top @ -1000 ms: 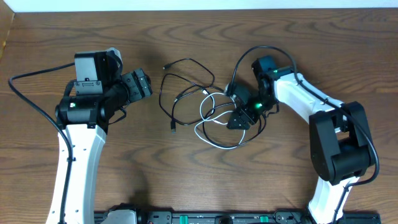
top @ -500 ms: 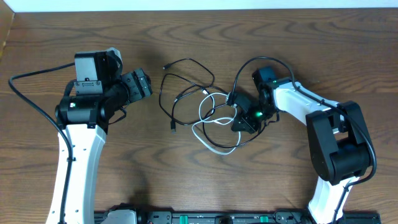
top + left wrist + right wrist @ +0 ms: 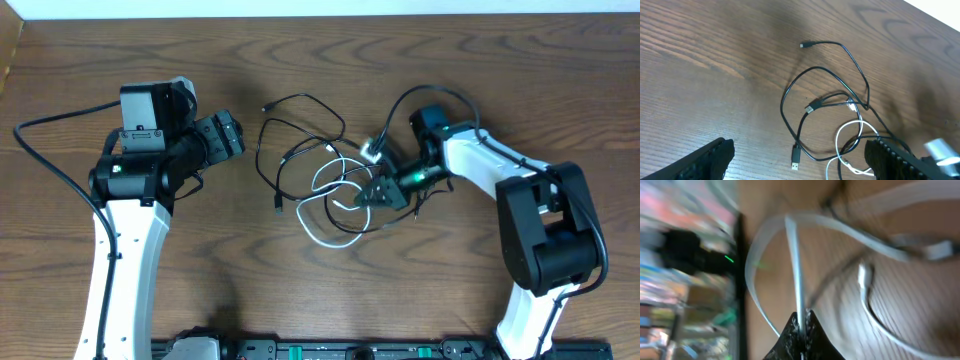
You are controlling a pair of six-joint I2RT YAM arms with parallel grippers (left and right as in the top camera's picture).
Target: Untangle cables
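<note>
Cables point(image 3: 330, 176) tangled, right end effector point(image 3: 801, 324) clenched on white cable point(image 3: 796, 265), left end effector point(image 3: 800, 152) gaping.

white cable point(image 3: 796, 265) blurred, left fingers point(image 3: 710, 160) cropped

A dark brown table point(image 3: 300, 300) with bold wavy grain fills nearly the whole overhead view. Along 12 o'clock a narrow white strip point(image 3: 320, 8) runs beyond its far edge, possibly a wall. At 10 o'clock a slim band of lighter wood point(image 3: 8, 60) borders it. At 6 o'clock a black rail point(image 3: 330, 350) with small green parts lines the near edge. The light is soft and even, with a pale sheen on the wood toward 8 o'clock in the left wrist view.
</note>
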